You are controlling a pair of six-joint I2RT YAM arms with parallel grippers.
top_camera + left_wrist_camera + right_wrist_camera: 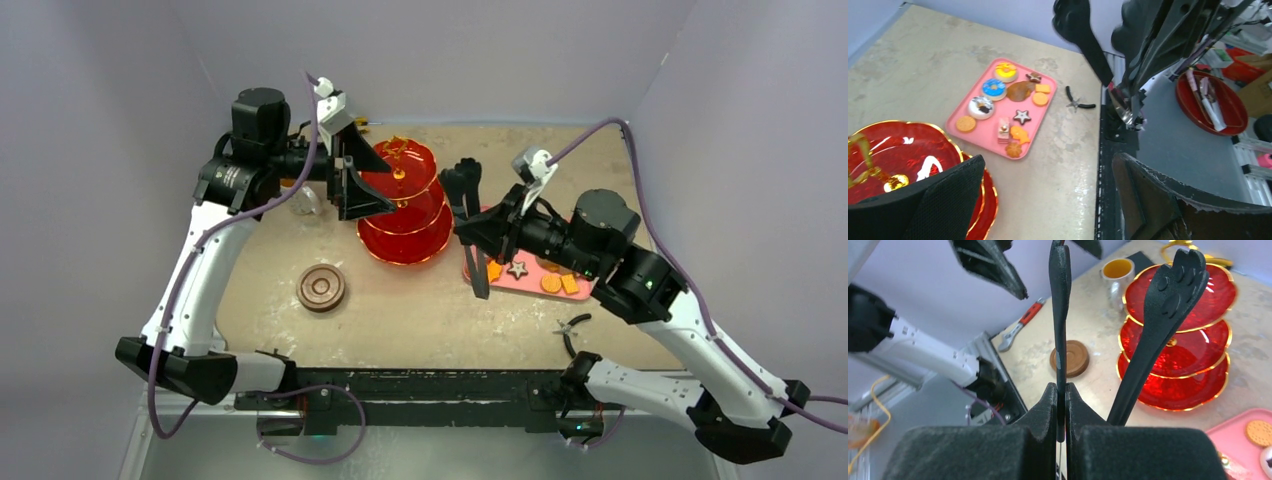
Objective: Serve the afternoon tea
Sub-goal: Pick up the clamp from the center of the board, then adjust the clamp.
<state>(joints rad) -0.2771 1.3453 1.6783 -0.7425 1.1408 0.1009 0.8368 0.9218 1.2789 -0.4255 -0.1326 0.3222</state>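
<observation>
The red three-tier stand [402, 215] with gold rims stands mid-table. My left gripper [356, 186] hovers at its left side near the top tier, open and empty; in the left wrist view one finger [943, 200] overlaps the stand [903, 160]. My right gripper [470, 232] is shut on one arm of the black tongs [1060, 300], which are held up right of the stand [1180, 345]. Small pastries [994, 88] lie on the pink tray [520, 284]. A white mug of amber tea [1117, 270] sits left of the stand. Brown stacked saucers [321, 287] rest front left.
Small pliers [572, 328] lie near the table's front right edge. A red-handled wrench [1020, 325] lies on the table by the left arm. A red bowl [1210, 102] with oddments sits beyond the table. The black rail [420, 385] runs along the near edge.
</observation>
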